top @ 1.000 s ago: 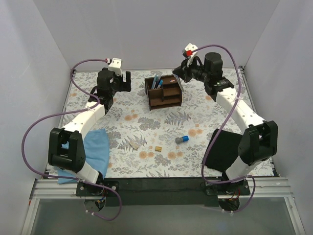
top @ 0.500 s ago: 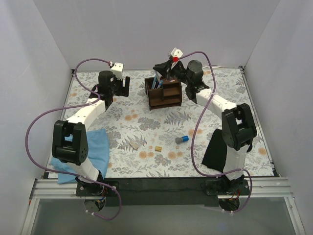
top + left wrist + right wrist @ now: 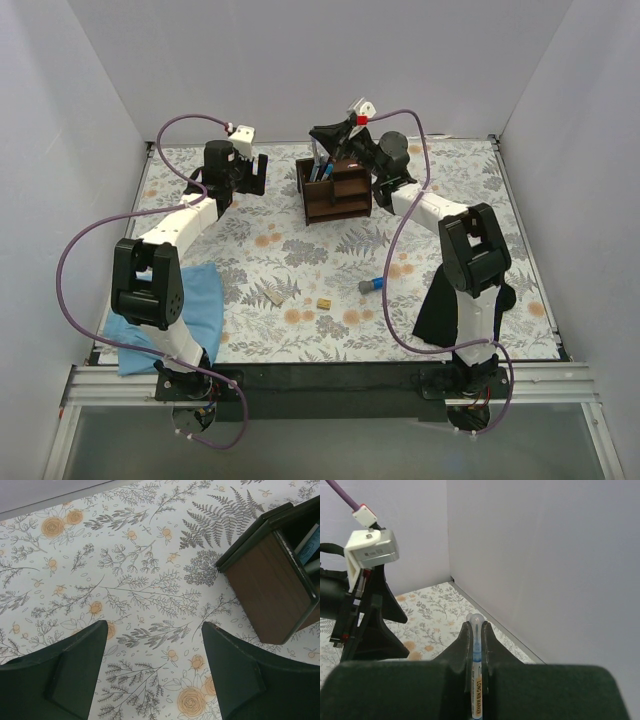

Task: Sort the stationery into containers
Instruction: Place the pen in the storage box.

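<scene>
Floral tablecloth (image 3: 140, 587); right jaws pinch white marker (image 3: 477, 690), orange lettering; left jaws wide.

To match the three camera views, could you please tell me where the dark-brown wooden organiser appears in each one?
Top external: the organiser stands at the upper centre of the picture.
Left wrist: the organiser shows one corner at the right edge.
Right wrist: not in it; the right gripper holds a marker there.
Shared landmark: the floral table cover, seen in all three views.
</scene>
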Motion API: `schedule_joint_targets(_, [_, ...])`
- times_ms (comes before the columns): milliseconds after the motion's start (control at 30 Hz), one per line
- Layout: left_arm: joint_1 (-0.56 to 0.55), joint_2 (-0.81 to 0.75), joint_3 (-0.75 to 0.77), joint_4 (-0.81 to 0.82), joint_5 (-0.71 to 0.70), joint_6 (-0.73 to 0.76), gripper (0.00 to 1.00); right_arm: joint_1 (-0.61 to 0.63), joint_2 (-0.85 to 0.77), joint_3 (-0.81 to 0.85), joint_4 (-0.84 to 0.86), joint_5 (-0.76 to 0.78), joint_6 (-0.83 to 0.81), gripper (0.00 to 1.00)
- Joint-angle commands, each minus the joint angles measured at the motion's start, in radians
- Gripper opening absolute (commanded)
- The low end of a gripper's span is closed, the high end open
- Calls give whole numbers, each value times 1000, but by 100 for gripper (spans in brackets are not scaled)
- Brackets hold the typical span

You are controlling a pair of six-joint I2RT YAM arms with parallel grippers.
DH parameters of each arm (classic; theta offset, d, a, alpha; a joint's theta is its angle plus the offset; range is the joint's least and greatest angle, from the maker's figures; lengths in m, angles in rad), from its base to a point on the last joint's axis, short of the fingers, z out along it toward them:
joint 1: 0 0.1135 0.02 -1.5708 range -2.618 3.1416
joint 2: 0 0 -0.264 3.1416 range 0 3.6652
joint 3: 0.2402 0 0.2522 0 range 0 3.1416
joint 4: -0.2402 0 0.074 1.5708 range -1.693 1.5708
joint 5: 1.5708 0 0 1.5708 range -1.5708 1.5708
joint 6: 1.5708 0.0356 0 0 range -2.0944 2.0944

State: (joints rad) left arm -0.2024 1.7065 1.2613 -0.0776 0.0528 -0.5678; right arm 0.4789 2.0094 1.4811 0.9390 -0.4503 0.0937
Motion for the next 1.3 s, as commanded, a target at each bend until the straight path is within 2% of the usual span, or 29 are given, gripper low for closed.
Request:
schedule_joint_targets(0, [0, -27, 15, -4, -2, -18, 76, 4, 40, 21, 98, 56, 54, 1])
schedule_joint_targets(433, [23, 7, 56, 21, 13, -17, 76, 18, 97, 45, 37, 32, 35, 1])
schedule_joint_targets(500, [26, 4, 47, 24, 13, -17, 76, 20, 89, 28, 34, 30, 29, 13])
schedule_joint_targets(533, [29, -4, 46, 24, 13, -17, 76, 20, 86, 24, 32, 33, 26, 22])
schedule_joint_targets(567, [29, -5, 43, 27, 10, -15, 76, 18, 78, 12, 26, 39, 26, 26])
schedule_joint_targets(633, [29, -13, 35, 29, 4, -15, 76, 20, 69, 1, 20, 44, 14, 43])
schedule_joint_targets(667, [29, -19, 32, 32, 4, -15, 76, 18, 63, -2, 12, 41, 9, 46])
schedule_joint_targets(1033, [29, -51, 47, 45, 8, 17, 76, -20, -49, 1, -81, 53, -37, 48])
schedule_joint_targets(1200, [29, -163, -58, 42, 111, 104, 76, -33, -251, -122, -190, 81, -158, 49])
schedule_joint_targets(1233, [31, -227, -88, 42, 137, 129, 76, -37, -288, -154, -216, 64, -193, 50])
schedule_joint_targets(1267, [29, -260, -112, 29, 171, 163, 78, -39, -364, -219, -299, 53, -225, 51])
